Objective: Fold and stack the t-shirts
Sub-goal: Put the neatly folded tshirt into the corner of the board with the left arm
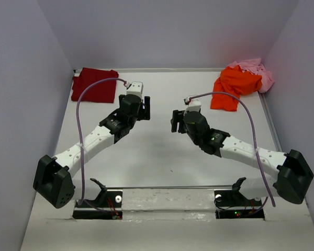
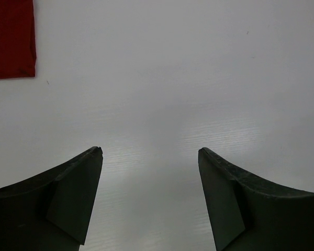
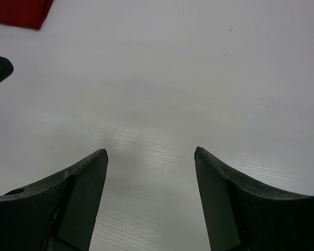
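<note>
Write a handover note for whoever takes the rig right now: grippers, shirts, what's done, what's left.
Left gripper: open, empty, over the bare table near the middle.
Right gripper: open, empty, over bare table opposite the left one.
Dark red shirt: far-left corner, lying flat as a neat rectangle; looks folded.
Orange shirt: crumpled at the far right, in one heap with the pink shirt, which lies behind it.
Done: red apparently folded.
Left: fold orange and pink, then stack all three.
</note>
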You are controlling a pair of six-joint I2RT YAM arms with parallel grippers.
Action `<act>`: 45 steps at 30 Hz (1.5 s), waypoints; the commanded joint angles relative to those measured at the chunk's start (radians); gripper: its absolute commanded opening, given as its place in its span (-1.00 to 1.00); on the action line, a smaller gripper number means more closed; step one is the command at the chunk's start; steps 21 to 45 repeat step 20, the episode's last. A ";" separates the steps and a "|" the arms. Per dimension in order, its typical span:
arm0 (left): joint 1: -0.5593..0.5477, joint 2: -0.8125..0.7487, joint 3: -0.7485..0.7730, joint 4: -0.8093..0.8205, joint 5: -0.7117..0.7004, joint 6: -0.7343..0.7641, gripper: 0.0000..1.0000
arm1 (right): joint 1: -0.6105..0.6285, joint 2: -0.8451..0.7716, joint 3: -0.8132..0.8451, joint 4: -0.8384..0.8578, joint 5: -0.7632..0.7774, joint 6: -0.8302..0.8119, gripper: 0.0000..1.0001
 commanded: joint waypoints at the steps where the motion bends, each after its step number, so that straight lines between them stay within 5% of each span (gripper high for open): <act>1: 0.006 -0.010 0.030 0.027 0.024 -0.016 0.67 | 0.003 -0.053 -0.028 0.012 0.053 -0.006 0.46; 45: 0.011 -0.016 0.030 0.029 0.025 -0.024 0.67 | 0.003 -0.061 -0.032 -0.031 0.053 -0.006 0.46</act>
